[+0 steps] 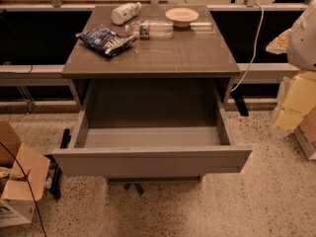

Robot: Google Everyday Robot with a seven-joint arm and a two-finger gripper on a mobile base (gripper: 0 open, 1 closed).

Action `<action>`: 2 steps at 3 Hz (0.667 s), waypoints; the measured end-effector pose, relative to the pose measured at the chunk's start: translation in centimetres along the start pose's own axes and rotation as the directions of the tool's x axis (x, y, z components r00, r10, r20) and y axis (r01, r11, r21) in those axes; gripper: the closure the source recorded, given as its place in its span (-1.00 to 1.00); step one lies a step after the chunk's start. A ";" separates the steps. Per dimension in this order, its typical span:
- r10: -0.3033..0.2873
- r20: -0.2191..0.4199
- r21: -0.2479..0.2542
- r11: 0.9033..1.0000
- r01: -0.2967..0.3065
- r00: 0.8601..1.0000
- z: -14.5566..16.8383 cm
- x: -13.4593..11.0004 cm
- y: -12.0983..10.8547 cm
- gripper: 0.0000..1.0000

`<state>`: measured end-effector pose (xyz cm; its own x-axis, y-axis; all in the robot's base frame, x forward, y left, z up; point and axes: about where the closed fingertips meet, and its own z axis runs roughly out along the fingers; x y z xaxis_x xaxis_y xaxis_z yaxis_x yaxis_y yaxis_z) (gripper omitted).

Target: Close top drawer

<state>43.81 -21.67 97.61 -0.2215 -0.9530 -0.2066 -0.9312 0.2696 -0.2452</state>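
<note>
Tabletop bottle (pixel 150 28) label unreadable; top drawer (pixel 148 162) stands open, gripper (pixel 295 105) at right edge.

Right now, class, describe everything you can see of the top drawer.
The top drawer is a wide grey-brown box with a plain, handle-less front panel, and it looks like laminated board. It is pulled far out and sits level below the cabinet top. Its deep interior shows nothing inside. Nothing touches it: the end effector hangs off to its right, apart.

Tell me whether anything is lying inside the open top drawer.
No: the top drawer shows only its bare grey floor and walls, and the gripper is off to its right.
</note>
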 end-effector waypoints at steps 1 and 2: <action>0.000 0.000 0.000 1.000 0.000 1.000 0.0 0.0 0.0 -1.00; -0.001 0.002 0.007 1.000 0.001 1.000 -0.1 -0.1 0.0 -0.81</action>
<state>43.83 -21.61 97.77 -0.2201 -0.9529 -0.2087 -0.9294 0.2698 -0.2519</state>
